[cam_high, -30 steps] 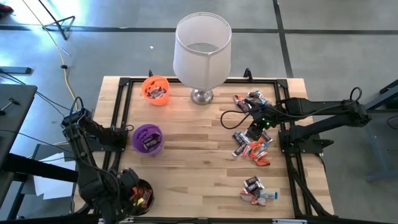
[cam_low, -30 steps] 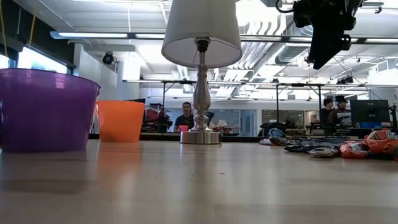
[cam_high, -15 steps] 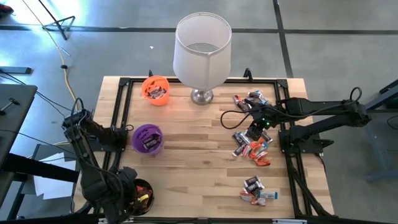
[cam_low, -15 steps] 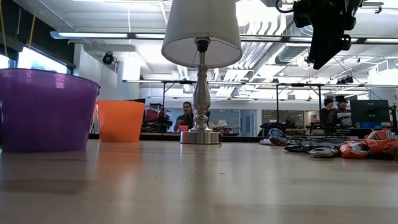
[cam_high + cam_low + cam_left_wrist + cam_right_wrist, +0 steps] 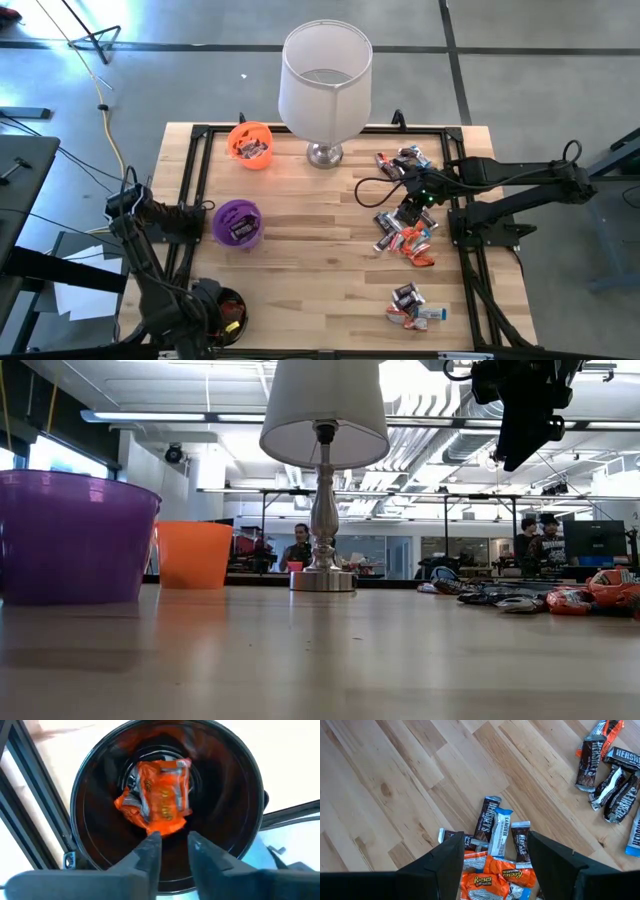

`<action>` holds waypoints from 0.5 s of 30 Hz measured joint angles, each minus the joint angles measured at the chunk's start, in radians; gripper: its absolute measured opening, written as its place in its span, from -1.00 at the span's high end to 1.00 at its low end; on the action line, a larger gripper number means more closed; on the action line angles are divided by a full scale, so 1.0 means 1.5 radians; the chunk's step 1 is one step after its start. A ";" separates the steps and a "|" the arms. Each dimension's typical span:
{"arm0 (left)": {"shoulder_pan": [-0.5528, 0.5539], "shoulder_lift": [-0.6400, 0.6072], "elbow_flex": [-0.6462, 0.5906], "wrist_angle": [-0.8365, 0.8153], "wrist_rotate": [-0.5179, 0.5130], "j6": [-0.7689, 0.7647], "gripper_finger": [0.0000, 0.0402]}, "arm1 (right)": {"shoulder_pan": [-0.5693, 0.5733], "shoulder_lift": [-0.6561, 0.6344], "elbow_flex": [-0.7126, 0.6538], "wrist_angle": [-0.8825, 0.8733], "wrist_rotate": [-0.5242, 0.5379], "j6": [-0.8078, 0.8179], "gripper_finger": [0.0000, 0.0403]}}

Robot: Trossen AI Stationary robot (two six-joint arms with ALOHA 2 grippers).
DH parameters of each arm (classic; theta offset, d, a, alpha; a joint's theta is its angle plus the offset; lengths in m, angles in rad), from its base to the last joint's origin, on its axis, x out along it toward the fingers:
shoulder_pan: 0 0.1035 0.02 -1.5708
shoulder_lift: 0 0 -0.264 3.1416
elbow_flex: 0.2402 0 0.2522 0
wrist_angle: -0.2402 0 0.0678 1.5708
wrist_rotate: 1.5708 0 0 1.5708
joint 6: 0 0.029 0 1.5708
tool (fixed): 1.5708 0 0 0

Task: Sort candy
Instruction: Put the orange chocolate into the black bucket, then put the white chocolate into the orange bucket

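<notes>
Left end effector (image 5: 170, 842) sits right over the round black cup (image 5: 90, 795), fingers a little apart with nothing between them, tips well above the shiny orange wrapped candy (image 5: 162, 797) lying at the cup's bottom. High view puts that black cup (image 5: 228, 312) at the near left corner of the light wooden surface (image 5: 320, 260), left arm bent over it. Right end effector (image 5: 495, 855) hovers over the main pile of wrapped candy (image 5: 405, 235) on the right side of the surface, fingers spread wide and empty; under it are dark brown bars (image 5: 487, 817), a silver-white-blue bar (image 5: 499, 832) and orange-red packs (image 5: 495, 872) lying touching each other. Another loose bunch of dark brown bars (image 5: 605, 775) lies apart from that pile, toward the far edge. A smaller cluster of candy (image 5: 412, 305) lies near the front right of the surface, well apart from the main pile. Purple plastic cup (image 5: 238, 222) stands left of centre with dark candy inside; orange plastic cup (image 5: 250, 145) stands at the far left, also holding candy. White-shaded lamp with a silver metal base (image 5: 325, 85) stands at the far middle edge. Low view shows right end effector (image 5: 525, 415) hanging high above the candy, and people in the room behind.
</notes>
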 joint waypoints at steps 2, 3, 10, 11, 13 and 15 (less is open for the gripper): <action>0.000 0.000 0.000 0.003 0.005 0.025 0.46 | 0.000 0.000 0.000 0.000 0.000 0.000 -0.05; 0.000 0.000 0.000 0.004 0.010 0.041 0.41 | 0.000 0.000 0.000 0.000 0.000 0.000 -0.05; 0.021 -0.001 0.000 -0.093 -0.013 0.206 0.31 | 0.000 0.000 0.000 0.000 0.000 0.000 -0.05; 0.028 -0.002 0.000 -0.109 -0.014 0.236 0.32 | 0.000 0.000 0.000 0.000 0.000 0.000 -0.05; 0.041 -0.009 0.000 -0.133 -0.022 0.291 0.32 | 0.000 0.000 0.000 0.000 0.000 0.000 -0.05; 0.057 -0.024 0.000 -0.147 -0.045 0.340 0.32 | 0.000 0.000 0.000 0.000 0.000 0.000 -0.05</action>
